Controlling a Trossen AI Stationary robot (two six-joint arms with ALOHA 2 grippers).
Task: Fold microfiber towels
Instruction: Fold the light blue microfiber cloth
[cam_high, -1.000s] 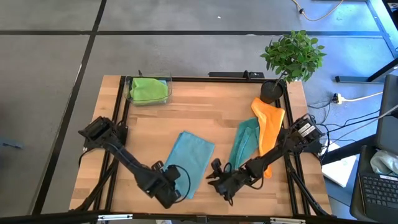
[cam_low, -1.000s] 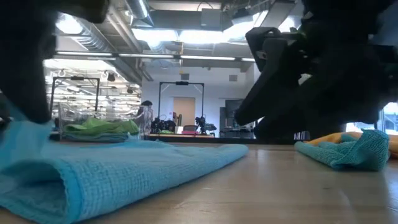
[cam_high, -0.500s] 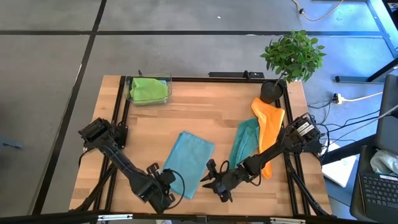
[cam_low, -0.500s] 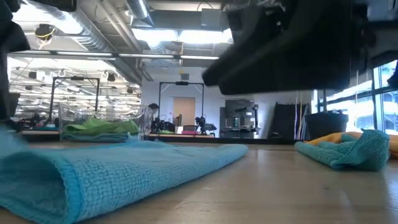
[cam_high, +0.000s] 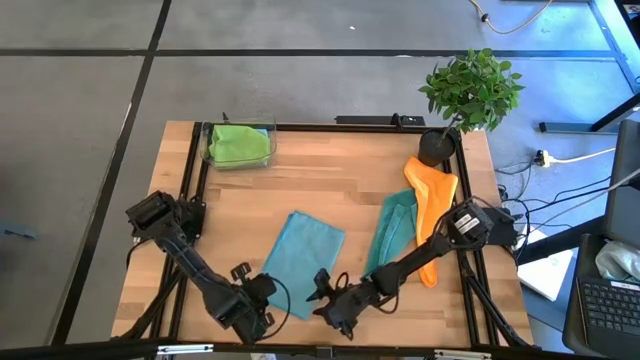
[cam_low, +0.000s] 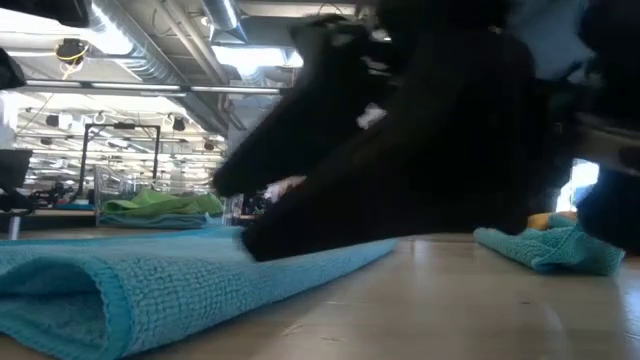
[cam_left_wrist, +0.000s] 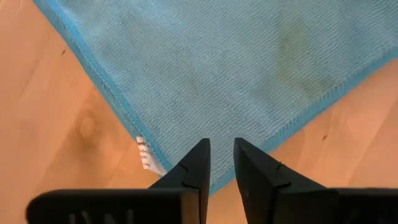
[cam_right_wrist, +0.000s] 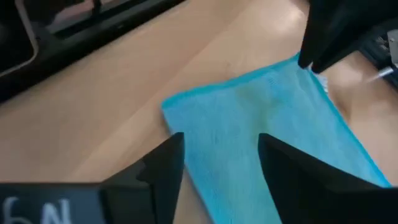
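Both arms are reaching low over the near edge of the worktop (cam_high: 330, 190). The left pincer (cam_high: 252, 297) is hovering just off the near-left corner of the folded light blue towel (cam_high: 303, 262), its fingers (cam_left_wrist: 196, 163) standing a narrow slit apart and gripping nothing; the towel's corner with its small white tag is lying flat just ahead of them. The right arm is stretching in from the right rail, its long forearm crossing above the near ends of the teal towel (cam_high: 392, 232) and the orange towel (cam_high: 432, 205), and the right pincer (cam_high: 325, 293) is hanging released, jaws spread wide, at the blue towel's near-right edge. Whether its tips are touching the cloth, I cannot tell.

From table height the right arm is blocking most of the scene as a dark mass, hiding the orange towel almost wholly and the teal one in part.

Farther back, the lime green towel (cam_high: 240, 144) is sitting in a clear bin (cam_high: 209, 150) at the far-left corner, and a potted plant (cam_high: 470, 90) is standing at the far right.
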